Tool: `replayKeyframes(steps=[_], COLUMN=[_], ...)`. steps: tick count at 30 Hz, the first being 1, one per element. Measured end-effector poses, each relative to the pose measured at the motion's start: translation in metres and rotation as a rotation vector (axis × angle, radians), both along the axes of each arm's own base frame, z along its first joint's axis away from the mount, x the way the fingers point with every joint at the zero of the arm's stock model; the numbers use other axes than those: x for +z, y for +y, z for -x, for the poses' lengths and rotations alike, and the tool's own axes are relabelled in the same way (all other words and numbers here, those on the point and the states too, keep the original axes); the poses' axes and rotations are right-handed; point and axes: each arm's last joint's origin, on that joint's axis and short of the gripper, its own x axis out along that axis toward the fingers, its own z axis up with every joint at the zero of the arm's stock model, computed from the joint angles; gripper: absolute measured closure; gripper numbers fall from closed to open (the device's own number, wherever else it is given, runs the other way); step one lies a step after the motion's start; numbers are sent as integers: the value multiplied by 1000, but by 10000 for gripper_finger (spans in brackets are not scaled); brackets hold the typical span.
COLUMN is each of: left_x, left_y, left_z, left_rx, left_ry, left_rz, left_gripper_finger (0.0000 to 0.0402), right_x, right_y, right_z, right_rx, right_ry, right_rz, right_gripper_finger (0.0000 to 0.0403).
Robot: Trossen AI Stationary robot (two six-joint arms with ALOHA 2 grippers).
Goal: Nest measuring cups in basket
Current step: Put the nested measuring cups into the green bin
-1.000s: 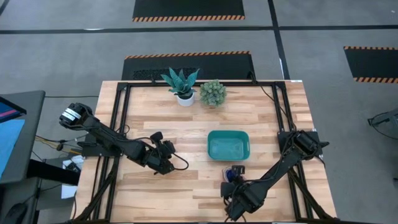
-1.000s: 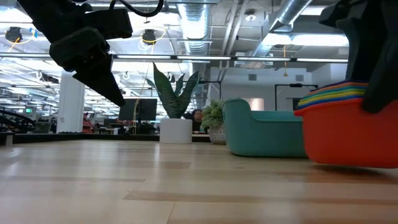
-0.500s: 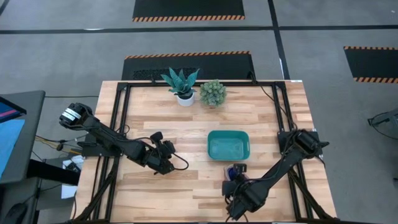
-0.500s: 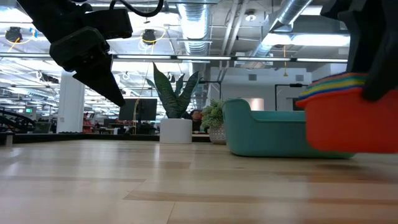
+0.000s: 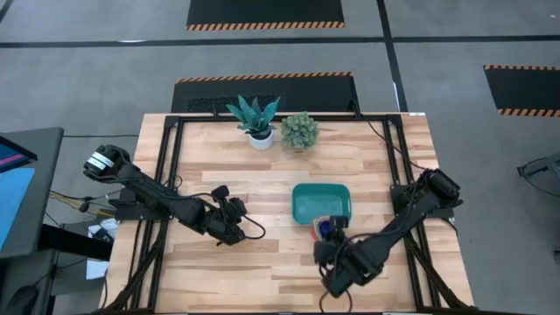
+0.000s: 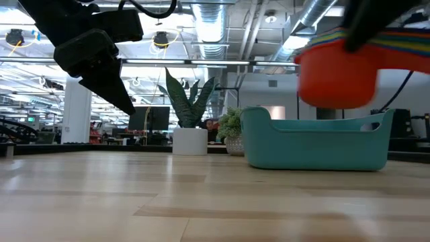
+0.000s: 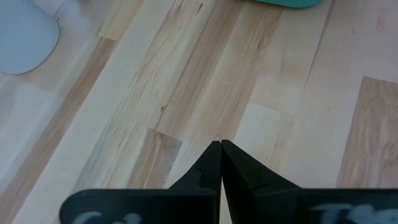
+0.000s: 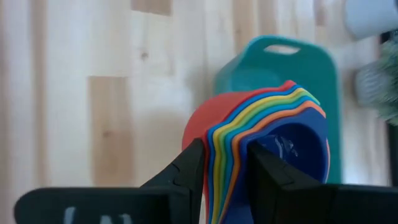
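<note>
1. Pale wooden planks make up the table (image 5: pixel 262 175), set on a grey floor with striped mats beyond its 12 o'clock edge.
2. Two potted plants (image 5: pixel 273 122) stand side by side near the table's 12 o'clock edge.
3. Just right of the table's middle lies the teal basket (image 5: pixel 321 197), flat on the wood.
4. At 9 o'clock from the basket, well apart from it, the left gripper (image 7: pixel 221 147) hangs above bare planks, its fingers pressed together on nothing.
5. At the basket's 6 o'clock rim, the right gripper (image 8: pixel 225 158) holds the nested measuring cups (image 8: pixel 267 143) clear above the basket wall; the stacked walls run between its fingers (image 8: pixel 186 168), which clamp them from both sides, red cup outermost, dark blue innermost.
</note>
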Motion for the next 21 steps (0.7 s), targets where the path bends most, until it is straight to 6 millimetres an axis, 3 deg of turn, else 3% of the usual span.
replayKeyframes(steps=[10,21], left_x=[0,0], left_y=[0,0], left_z=[0,0], left_rx=[-3,-3], left_ry=[2,4], left_rz=[-3,-4], left_gripper_finger=[401,401], right_x=[0,-34], right_y=[-49,-77], right_z=[-31,-36], right_rx=[86,82], right_ry=[134,243], right_rz=[54,3], right_gripper_finger=[295,295])
